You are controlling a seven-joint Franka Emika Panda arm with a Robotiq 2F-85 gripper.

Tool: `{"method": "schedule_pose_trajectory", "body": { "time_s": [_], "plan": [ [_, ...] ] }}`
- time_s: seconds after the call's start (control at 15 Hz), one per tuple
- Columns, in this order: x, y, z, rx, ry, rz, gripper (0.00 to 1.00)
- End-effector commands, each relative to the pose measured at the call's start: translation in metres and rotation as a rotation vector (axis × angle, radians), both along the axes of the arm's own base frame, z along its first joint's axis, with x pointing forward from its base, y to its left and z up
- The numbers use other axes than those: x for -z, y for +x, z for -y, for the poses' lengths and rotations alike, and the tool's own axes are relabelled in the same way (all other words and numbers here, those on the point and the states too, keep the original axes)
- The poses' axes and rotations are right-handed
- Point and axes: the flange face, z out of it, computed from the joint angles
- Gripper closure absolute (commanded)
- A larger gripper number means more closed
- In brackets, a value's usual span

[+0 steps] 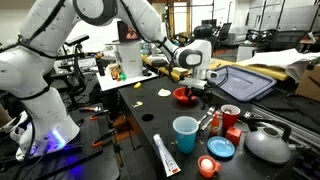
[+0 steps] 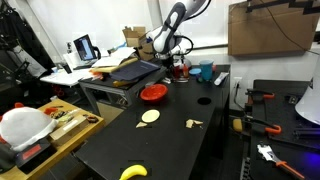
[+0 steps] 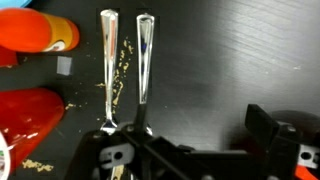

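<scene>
The tool (image 1: 196, 84) seems wide above the cutlery (image 3: 145, 60) lying on the surface (image 3: 230, 60). I judge this the letting-go step; a move away calls for a straight lift.

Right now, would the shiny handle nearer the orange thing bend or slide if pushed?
Probably stiff: the shiny handle looks straight and metallic. Likely slippery: its polished surface glints. Lying flat on the table, it should slide, not roll.
</scene>
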Motion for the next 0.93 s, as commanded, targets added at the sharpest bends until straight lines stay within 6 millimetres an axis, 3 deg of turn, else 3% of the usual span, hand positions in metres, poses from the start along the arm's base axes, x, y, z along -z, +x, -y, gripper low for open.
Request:
{"method": "schedule_pose_trajectory", "body": {
  "time_s": [0.0,0.53,0.87],
  "plan": [
    [-0.045,-0.033,-0.034,0.002,-0.005,-0.009,0.00],
    [-0.119,-0.060,-0.106,0.028,0.089,-0.005,0.00],
    [-0.147,-0.064,-0.149,0.064,0.070,0.013,0.00]
  ]
}}
